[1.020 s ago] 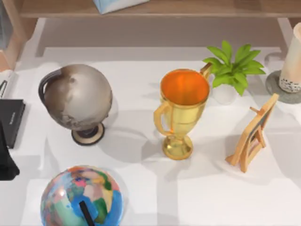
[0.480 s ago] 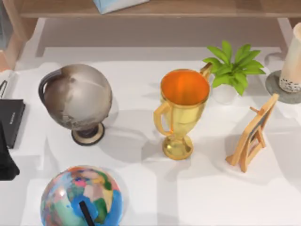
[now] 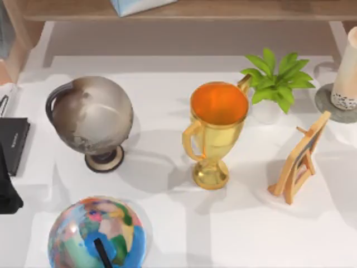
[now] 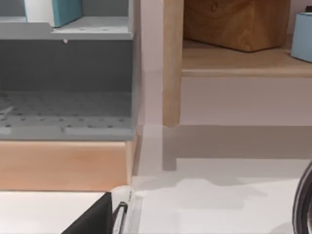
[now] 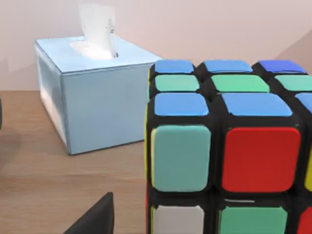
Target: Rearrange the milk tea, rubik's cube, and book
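A gold two-handled trophy cup [image 3: 215, 131] with an orange interior stands at the centre of the white table [image 3: 167, 223], seen from above. To its left sits a grey-brown globe [image 3: 92, 117] on a dark ring stand; in front of that globe, at the table's near edge, is a multicoloured globe [image 3: 96, 233]. Right of the trophy, a small wooden easel frame [image 3: 298, 159] stands tilted, and behind the trophy on the right a green leafy plant [image 3: 279, 81] grows from a white pot. Farther right of the plant, at the edge of the overhead view, the milk tea [image 3: 347, 72], a tall cream-beige cup with dark pearls near its base, stands upright on a round grey coaster [image 3: 329, 103]. A flat black book [image 3: 12, 142] lies at the table's left edge, well left of the grey globe. A dark part of the left arm [image 3: 6, 187] sits just in front of the black book; whether its claw is spread or pressed together cannot be told.

The right wrist camera looks closely at the rubik's cube [image 5: 229, 156], a black-gridded cube with blue, green, teal, red and white stickers, resting on a brown wooden surface [image 5: 44, 190]. A pale blue tissue box [image 5: 92, 97] with a white tissue standing up stands near it, apart from it. One dark fingertip [image 5: 95, 219] of the right claw shows beside the cube; its state cannot be told.
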